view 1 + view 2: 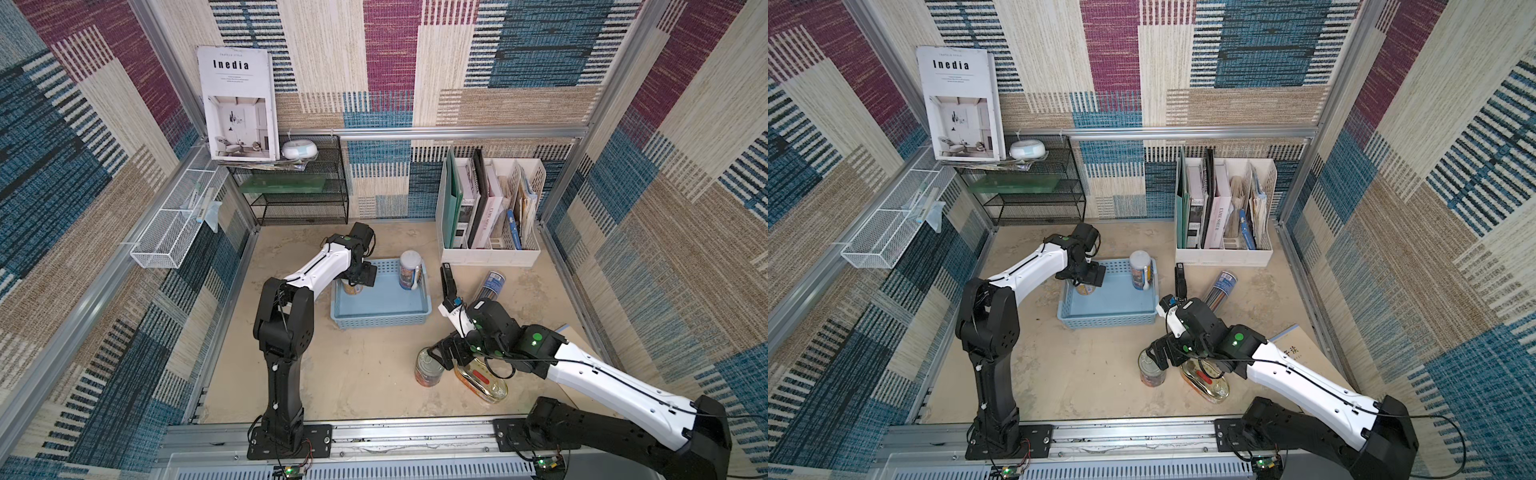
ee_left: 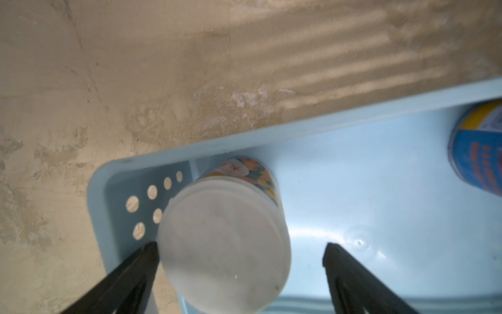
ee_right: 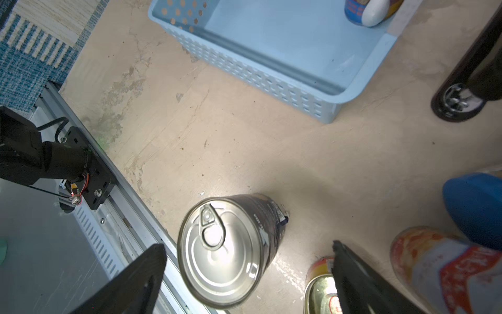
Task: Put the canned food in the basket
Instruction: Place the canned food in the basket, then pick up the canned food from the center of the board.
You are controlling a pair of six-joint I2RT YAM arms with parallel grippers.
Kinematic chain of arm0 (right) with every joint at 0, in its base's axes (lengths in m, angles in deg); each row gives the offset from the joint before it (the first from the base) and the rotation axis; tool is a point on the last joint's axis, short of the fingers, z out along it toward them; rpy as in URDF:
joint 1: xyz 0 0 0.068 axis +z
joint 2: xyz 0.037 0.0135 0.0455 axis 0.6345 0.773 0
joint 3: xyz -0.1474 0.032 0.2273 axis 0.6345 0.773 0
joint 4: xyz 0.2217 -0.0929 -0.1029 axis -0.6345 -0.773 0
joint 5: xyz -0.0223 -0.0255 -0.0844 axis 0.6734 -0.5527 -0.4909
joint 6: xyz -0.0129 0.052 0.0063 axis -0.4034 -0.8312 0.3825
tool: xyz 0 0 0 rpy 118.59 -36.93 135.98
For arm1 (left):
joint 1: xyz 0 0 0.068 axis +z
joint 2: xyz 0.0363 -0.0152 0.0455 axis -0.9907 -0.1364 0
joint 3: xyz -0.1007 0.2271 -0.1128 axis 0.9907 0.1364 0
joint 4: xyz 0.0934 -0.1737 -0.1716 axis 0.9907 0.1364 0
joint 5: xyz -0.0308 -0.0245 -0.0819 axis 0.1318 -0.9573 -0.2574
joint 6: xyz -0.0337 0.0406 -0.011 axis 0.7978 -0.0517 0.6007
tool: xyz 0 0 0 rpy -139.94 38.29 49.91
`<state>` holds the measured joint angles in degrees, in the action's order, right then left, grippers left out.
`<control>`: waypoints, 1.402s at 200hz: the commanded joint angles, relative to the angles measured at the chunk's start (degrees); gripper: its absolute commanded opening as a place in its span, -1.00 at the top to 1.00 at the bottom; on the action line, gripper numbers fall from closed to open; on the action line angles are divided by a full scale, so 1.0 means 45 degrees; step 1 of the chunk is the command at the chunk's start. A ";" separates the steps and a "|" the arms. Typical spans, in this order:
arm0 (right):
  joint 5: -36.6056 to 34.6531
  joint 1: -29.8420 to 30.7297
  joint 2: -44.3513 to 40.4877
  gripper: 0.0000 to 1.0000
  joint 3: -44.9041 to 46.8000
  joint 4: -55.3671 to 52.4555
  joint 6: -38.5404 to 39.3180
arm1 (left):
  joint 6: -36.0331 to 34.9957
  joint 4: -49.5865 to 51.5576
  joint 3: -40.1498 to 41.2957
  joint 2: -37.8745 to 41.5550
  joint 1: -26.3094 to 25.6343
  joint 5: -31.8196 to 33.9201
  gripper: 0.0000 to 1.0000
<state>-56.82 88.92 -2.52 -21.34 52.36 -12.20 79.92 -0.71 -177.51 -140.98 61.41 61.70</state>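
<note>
Two stand in the light-blue basket (image 1: 380, 320): a floral white-lidded can (image 2: 222, 244) at its 10 o'clock corner, between the released jaws of the left gripper (image 2: 241, 244), and a blue-labelled can (image 1: 410, 270) at 1 o'clock. At the basket's 5 o'clock, the right gripper (image 3: 248, 244) gapes over the silver-topped tin (image 3: 225, 252). A magazine (image 1: 237, 104) reads "Inedia".

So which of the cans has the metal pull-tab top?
The silver-topped round tin, upright beneath the right hand; the two cans in the basket have white lids.
</note>
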 commanded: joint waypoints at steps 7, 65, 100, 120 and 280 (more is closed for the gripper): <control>-0.0414 0.0724 0.0119 -0.98 0.0141 -0.0197 -0.0600 | 0.0294 -0.0098 0.0100 0.0531 -0.0071 -0.0526 -0.99; -0.1051 0.1469 0.0592 -0.98 0.0274 -0.0198 -0.0856 | 0.0569 -0.0012 0.0304 0.1650 -0.0655 -0.1226 -0.99; -0.1298 0.1762 0.1169 -0.98 0.0211 -0.0062 -0.0896 | 0.0520 0.0410 0.0363 0.2482 -0.1155 -0.1266 -0.99; -0.1204 0.1820 0.1295 -0.98 0.0215 0.0101 -0.0847 | 0.0552 0.0608 0.0511 0.3061 -0.1243 -0.1340 -0.99; -0.2507 0.2077 0.4043 -0.90 -0.0360 0.0264 -0.0585 | 0.0807 0.0750 0.2658 0.5326 -0.1277 -0.1956 -0.99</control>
<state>-64.10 98.23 13.92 -22.35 54.11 -15.61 83.14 2.11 -166.91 -118.27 55.71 53.28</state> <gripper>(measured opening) 0.986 0.993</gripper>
